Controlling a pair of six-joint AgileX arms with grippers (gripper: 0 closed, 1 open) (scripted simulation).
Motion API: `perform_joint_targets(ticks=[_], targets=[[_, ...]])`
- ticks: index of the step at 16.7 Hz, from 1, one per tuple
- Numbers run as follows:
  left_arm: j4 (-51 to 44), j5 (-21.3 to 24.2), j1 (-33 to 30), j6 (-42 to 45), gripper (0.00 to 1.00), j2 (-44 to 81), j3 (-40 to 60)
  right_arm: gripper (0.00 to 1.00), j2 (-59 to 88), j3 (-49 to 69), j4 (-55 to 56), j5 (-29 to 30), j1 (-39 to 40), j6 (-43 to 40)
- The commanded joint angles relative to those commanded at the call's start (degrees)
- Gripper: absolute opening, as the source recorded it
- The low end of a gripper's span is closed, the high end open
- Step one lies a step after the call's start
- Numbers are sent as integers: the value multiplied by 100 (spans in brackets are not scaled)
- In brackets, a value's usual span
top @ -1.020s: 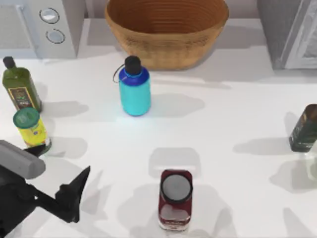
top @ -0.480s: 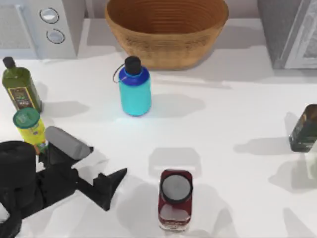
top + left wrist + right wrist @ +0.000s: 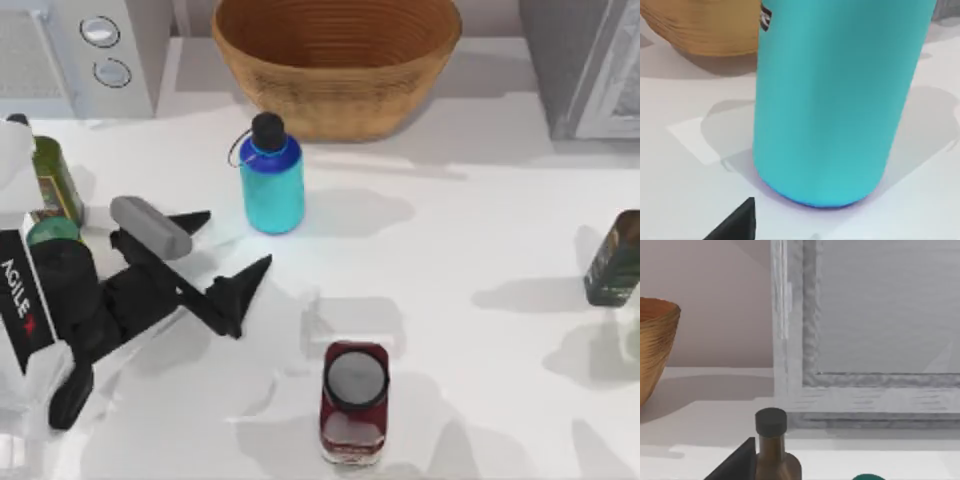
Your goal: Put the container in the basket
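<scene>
Top view of the white table (image 3: 480, 230), with the basket (image 3: 337, 62) taken as the landmark. The container (image 3: 271, 178), a cyan bottle with a darker blue shoulder and black cap, stands upright on the table just in front of the basket's left part, close to its wall but apart from it; a thin loop strap hangs at its neck. The left gripper (image 3: 228, 250) lies farther from the basket than the container, off toward the table's left, its two dark fingers spread wide and pointing at the bottle, with nothing held between them; one fingertip (image 3: 200, 217) is near the bottle's base, the other lower. In the left wrist view the container (image 3: 840, 100) looms close, standing on the table with the basket (image 3: 705, 27) behind it and one dark fingertip (image 3: 737, 222) at the picture's edge. A dark red jar (image 3: 354, 402) stands well in front of the basket, near the table's front edge. An olive-green bottle (image 3: 55, 180) stands far to the basket's left, a dark bottle (image 3: 614, 258) far to its right. The right wrist view shows a brown bottle (image 3: 771, 450), the basket's rim (image 3: 657, 340) and a grey framed panel (image 3: 865, 330); the state of the right gripper cannot be told.
</scene>
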Motion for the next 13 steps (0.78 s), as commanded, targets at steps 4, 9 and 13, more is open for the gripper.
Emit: perform_joint_targets(ticks=[4,9,13], targets=[[680,202,105,43,100,305,616,100,0,0,0,0,0,0],[729,217,113,48,100,317,662,100,0,0,0,0,0,0],[638,68,-59,42,100,331,756,100,0,0,0,0,0,0]])
